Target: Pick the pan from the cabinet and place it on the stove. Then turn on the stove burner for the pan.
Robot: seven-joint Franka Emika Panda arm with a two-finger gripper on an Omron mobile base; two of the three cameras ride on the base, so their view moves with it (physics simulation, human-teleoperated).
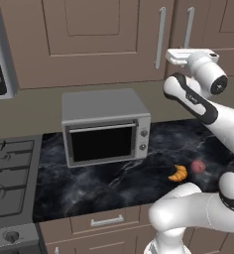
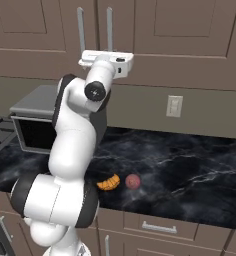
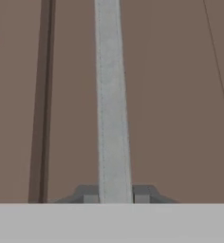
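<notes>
Gripper [image 3: 115,198] clamped on the cabinet [image 3: 175,104] door's bar handle [image 3: 113,104].

From my hand view I see the 2 finger tips pressed against either side of the silver bar, which runs straight up between them over the brown door panel. In my left base view the hand sits high at the wall cabinets, at the lower end of the handle (2 bars hang side by side there). The stove [image 1: 12,163] lies far left, beyond the toaster oven [image 1: 105,126].

Glossy white rounded arm [image 1: 198,213] segments, dark joint bands, black end caps, flat white wrist block.
</notes>
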